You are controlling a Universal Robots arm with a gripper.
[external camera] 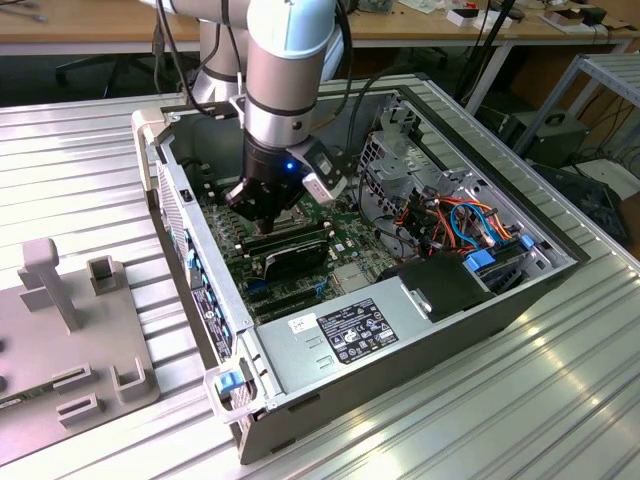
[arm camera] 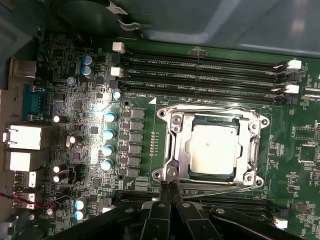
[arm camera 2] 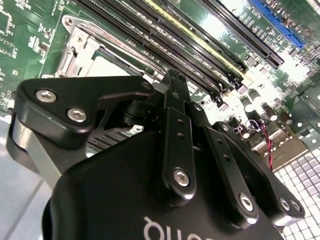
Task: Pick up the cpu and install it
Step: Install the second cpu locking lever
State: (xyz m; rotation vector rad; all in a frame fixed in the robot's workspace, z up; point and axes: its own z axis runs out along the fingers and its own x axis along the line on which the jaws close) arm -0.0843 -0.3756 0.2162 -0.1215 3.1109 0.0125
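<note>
The cpu (arm camera: 212,148), a small square chip with a dull silver top, lies flat inside the metal-framed socket (arm camera: 172,125) on the green motherboard (arm camera: 75,100). My gripper (arm camera: 170,185) hangs just above the board at one edge of the socket frame, beside the chip and not over it. Its two black fingers are pressed together with nothing between them. In the second wrist view the gripper (arm camera 2: 172,80) stands in front of the socket (arm camera 2: 80,45), and a pale strip of the cpu (arm camera 2: 107,67) shows behind it. In the exterior view the gripper (external camera: 265,210) reaches down into the open computer case (external camera: 190,250).
Long black memory slots (arm camera: 200,62) run along both sides of the socket. A row of capacitors (arm camera: 107,132) stands near it. The case also holds a power supply (external camera: 370,325) and a drive cage with coloured cables (external camera: 470,220). A grey fixture (external camera: 60,320) sits at the exterior view's left.
</note>
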